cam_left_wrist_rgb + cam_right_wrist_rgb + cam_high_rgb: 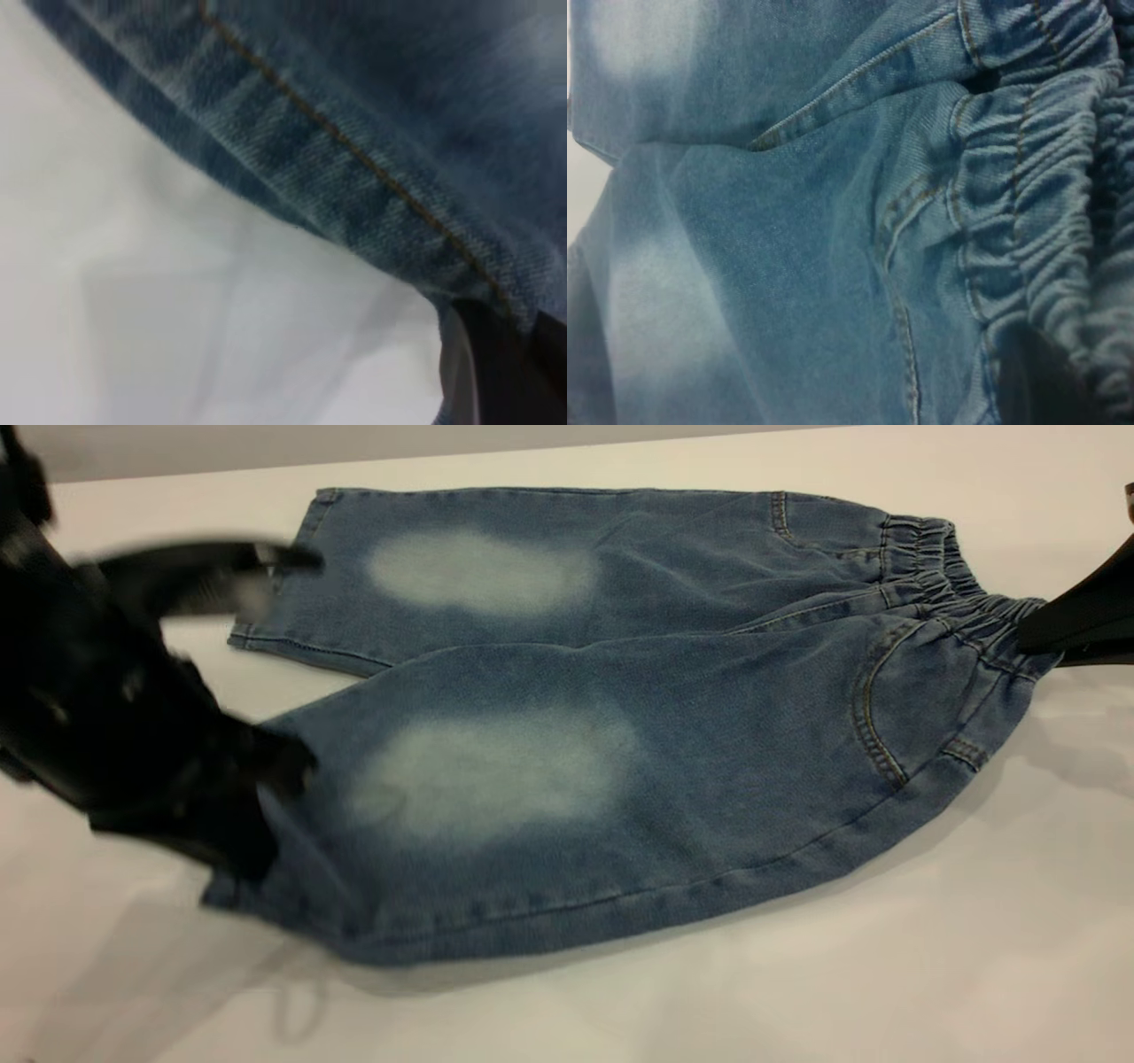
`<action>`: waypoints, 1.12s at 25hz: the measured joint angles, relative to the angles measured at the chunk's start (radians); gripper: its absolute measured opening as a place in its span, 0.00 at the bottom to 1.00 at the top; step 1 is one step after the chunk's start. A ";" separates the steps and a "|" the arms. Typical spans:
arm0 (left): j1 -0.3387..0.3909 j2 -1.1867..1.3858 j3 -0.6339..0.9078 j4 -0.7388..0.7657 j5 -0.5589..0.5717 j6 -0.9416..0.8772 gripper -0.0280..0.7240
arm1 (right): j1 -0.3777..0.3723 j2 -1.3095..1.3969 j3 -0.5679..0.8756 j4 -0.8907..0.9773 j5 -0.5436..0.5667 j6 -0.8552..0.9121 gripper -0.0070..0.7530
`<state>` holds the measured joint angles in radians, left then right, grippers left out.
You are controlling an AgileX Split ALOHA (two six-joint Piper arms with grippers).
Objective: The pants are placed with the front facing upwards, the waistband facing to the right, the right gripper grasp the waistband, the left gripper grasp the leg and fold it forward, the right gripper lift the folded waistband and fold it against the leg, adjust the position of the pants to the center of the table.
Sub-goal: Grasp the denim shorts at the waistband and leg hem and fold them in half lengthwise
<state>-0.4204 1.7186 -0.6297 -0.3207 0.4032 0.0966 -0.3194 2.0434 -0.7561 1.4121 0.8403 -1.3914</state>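
Note:
The blue denim pants lie front up on the white table, legs to the left, two pale ovals showing. The gathered waistband is at the right. My right gripper reaches in from the right edge and is shut on the near part of the waistband, which is raised a little there. In the right wrist view the ruched waistband fills the right side of the frame. My left gripper is open at the leg hems, one finger over the far leg, the other at the near leg. Its wrist view shows the stitched hem.
Bare tabletop runs along the front and right of the pants. The table's back edge lies just behind the far leg. Nothing else stands on the table.

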 joint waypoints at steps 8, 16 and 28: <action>0.000 -0.127 -0.005 0.007 -0.047 0.001 0.09 | 0.000 0.000 -0.053 0.004 0.048 0.008 0.05; 0.000 -0.126 -0.096 0.011 -0.131 0.004 0.09 | 0.000 0.000 -0.136 0.007 0.083 0.052 0.05; 0.000 -0.125 -0.192 0.034 -0.257 0.018 0.09 | 0.000 0.001 -0.266 0.039 0.171 0.073 0.05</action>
<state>-0.4204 1.5938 -0.8215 -0.2865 0.1465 0.1150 -0.3194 2.0443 -1.0219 1.4516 1.0112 -1.3188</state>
